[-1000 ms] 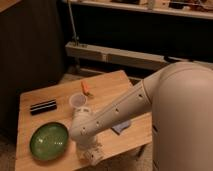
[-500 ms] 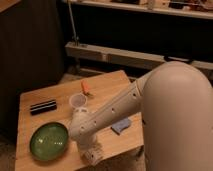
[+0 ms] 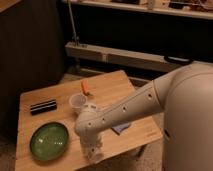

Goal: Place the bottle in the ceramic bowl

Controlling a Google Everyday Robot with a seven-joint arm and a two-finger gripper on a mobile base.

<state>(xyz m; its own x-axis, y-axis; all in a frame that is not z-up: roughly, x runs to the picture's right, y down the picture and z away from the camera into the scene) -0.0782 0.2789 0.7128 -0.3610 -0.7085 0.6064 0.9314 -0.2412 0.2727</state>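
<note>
**A:** Why is the arm [image 3: 125,107] bent so low over the table [image 3: 110,86]?

**B:** Probably to keep the gripper [image 3: 93,154] near the front edge, just right of the bowl [image 3: 48,141].

**A:** And the bottle?

**B:** I can't see it. The arm may be hiding it.

**A:** Is the gripper spread or pinching something?

**B:** I can't tell. It points down at the table, and whatever it may hold isn't visible.
</note>
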